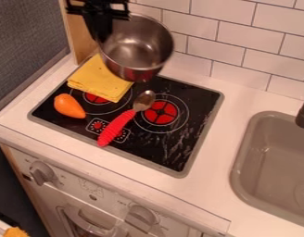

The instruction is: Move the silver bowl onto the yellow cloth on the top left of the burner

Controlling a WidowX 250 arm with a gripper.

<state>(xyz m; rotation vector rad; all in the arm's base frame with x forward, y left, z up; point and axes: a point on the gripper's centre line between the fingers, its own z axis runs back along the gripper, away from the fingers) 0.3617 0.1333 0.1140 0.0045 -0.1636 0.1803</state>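
1. The gripper (103,36) pinches the silver bowl (137,48) by its rim; that one-sided hold could let the bowl swing or slip.
2. The bowl hangs tilted at the stovetop's (174,156) 12 o'clock, towards 1 o'clock from the yellow cloth (98,79); released there, it might miss the cloth.
3. Lowered askew, its base could drag the cloth towards the orange toy (69,106) at 9 o'clock.
4. The bowl looks deep, round and shiny, its inside darker towards the base.

Open stovetop (181,148) lies right of the red-handled spoon (117,126).
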